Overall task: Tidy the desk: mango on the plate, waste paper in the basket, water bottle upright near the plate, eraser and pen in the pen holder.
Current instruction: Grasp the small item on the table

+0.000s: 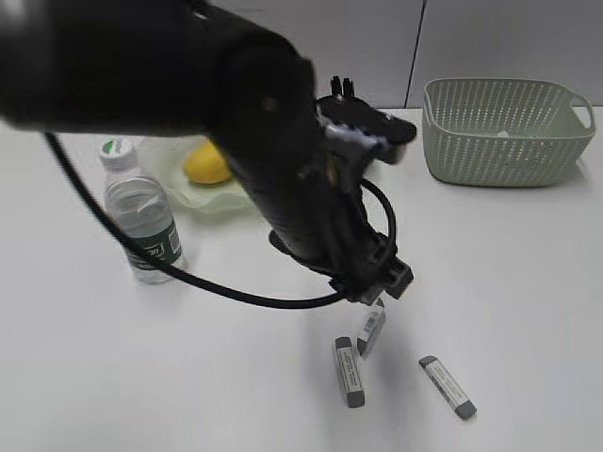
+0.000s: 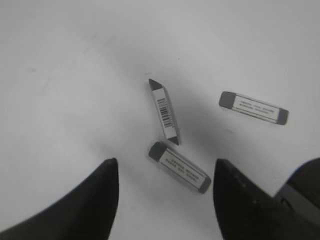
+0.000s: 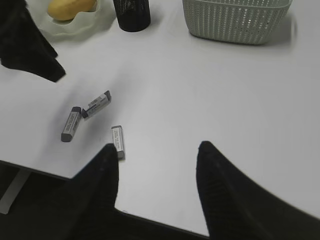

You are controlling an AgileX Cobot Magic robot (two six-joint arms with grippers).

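Three grey-and-white erasers lie at the table's front: one (image 1: 349,371), one leaning on it (image 1: 371,330), one apart to the right (image 1: 448,386). My left gripper (image 1: 380,294) hovers just above them, open and empty; in the left wrist view its jaws (image 2: 166,165) straddle the nearest eraser (image 2: 179,167). My right gripper (image 3: 157,147) is open and empty over the table's front edge, beside an eraser (image 3: 117,141). The mango (image 1: 207,165) lies on the pale plate (image 1: 179,193). The water bottle (image 1: 141,212) stands upright beside the plate. The dark pen holder (image 3: 131,15) stands behind. No pen shows; a white scrap of waste paper is in the basket.
The green mesh basket (image 1: 504,127) stands at the back right, also in the right wrist view (image 3: 235,20). My left arm (image 1: 283,169) and its cable cross the middle of the exterior view and hide the area behind.
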